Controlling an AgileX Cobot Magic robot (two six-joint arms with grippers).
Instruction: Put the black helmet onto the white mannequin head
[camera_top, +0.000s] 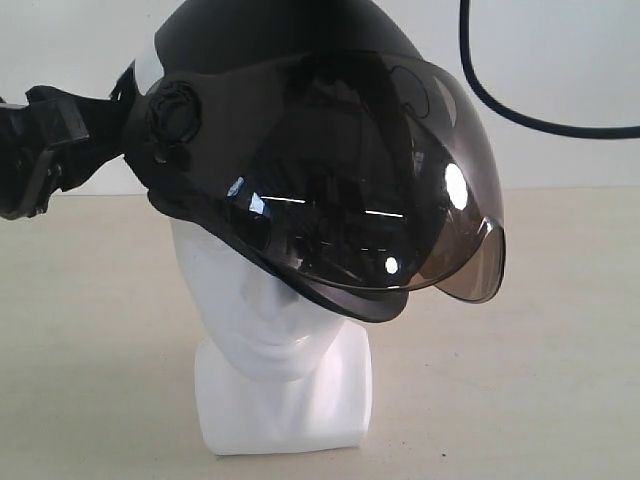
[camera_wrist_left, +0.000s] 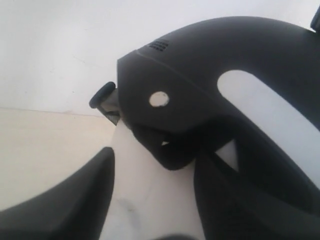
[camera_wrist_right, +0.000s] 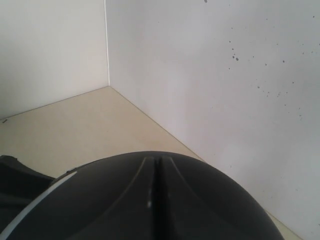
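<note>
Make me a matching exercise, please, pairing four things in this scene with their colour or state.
Things:
1. helmet
2. mannequin head
3. visor
4. cable

Descriptions:
A. glossy white, standing upright
B. thin and black, curving across the upper right of the exterior view
C. smoky and see-through, with bright glints
D. matte black, sitting tilted on top

Pairs: 1-D, 2-A, 3-C, 4-B
</note>
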